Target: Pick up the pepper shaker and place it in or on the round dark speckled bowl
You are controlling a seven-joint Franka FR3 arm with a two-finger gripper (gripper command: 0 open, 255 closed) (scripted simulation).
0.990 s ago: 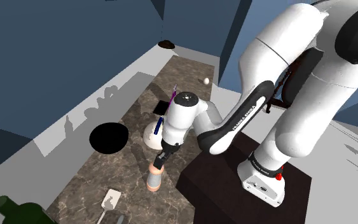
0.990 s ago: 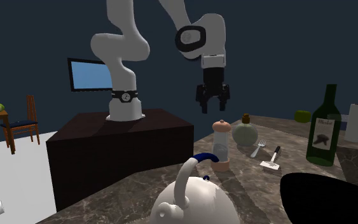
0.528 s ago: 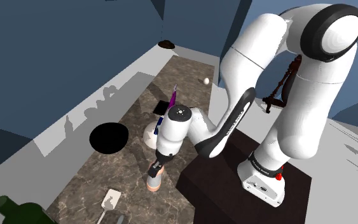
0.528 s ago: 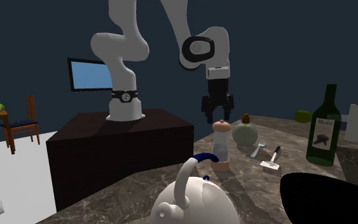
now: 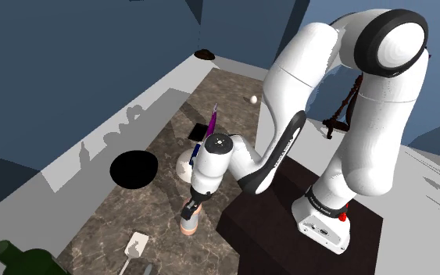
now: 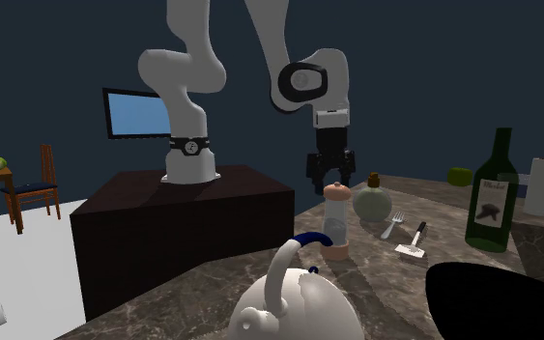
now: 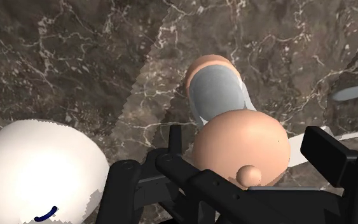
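Peach-capped and upright on the marble counter (image 7: 75,63), the pepper shaker (image 7: 241,149) stands straight below the gripper (image 6: 329,174), its long axis in line with the fingers (image 7: 327,153), which stand apart on either side of its top, not yet clasping it.

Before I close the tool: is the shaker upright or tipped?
Upright. The shaker stands on its base on the counter, knob up, directly under the open tool.

- i can read no words or numbers anywhere.
- the green bottle (image 6: 492,188) has a label with a dark figure and tiny print — too small to read.
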